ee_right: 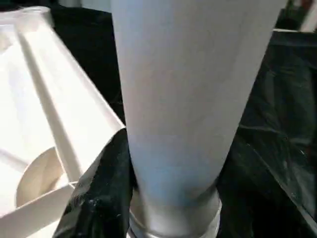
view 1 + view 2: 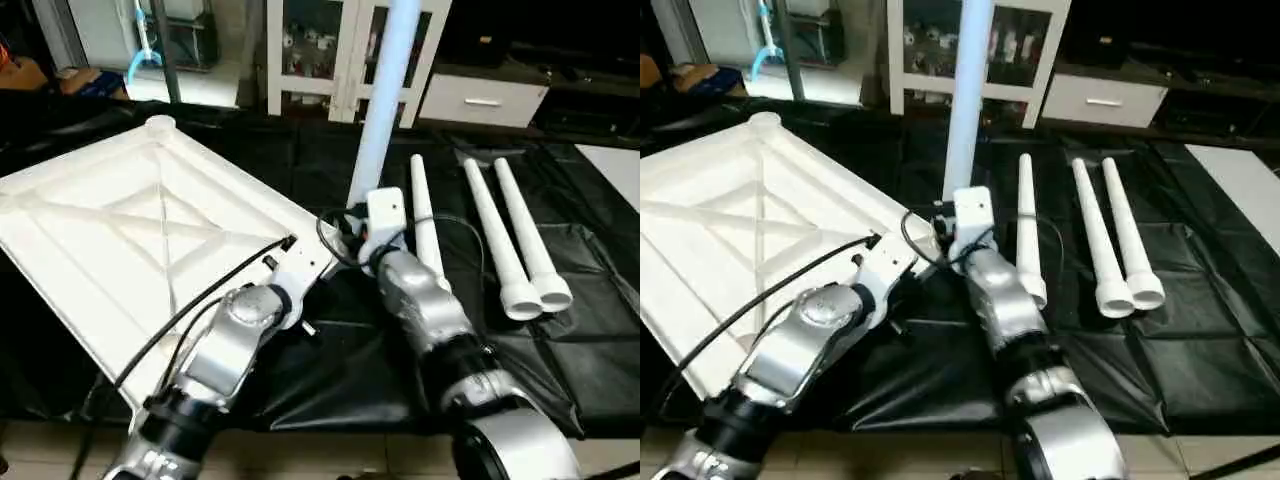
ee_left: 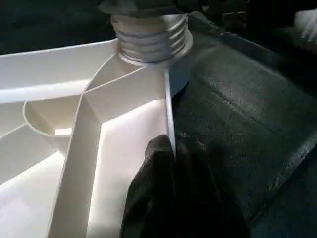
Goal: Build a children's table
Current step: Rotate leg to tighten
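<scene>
While right tool (image 2: pixel 362 222) grips upright leg (image 2: pixel 384 95): black sheet (image 2: pixel 580 350), glass-door cabinet (image 2: pixel 345 50) behind; left tool's (image 3: pixel 171 198) state unclear.

The table top (image 2: pixel 130 240) lay underside up on the left half of the work table (image 2: pixel 560 350), one corner reaching toward its middle. At that corner a leg (image 2: pixel 383 90) stood upright in the socket, threaded end down. The right gripper (image 1: pixel 148 198) closed around the leg just above the socket; the left gripper (image 3: pixel 171 198) sat at the top's rim beside it. Three loose legs (image 2: pixel 500 235) lay to the right, side by side, wide ends toward the near edge. A cabinet (image 2: pixel 345 50) stood behind the far edge.
</scene>
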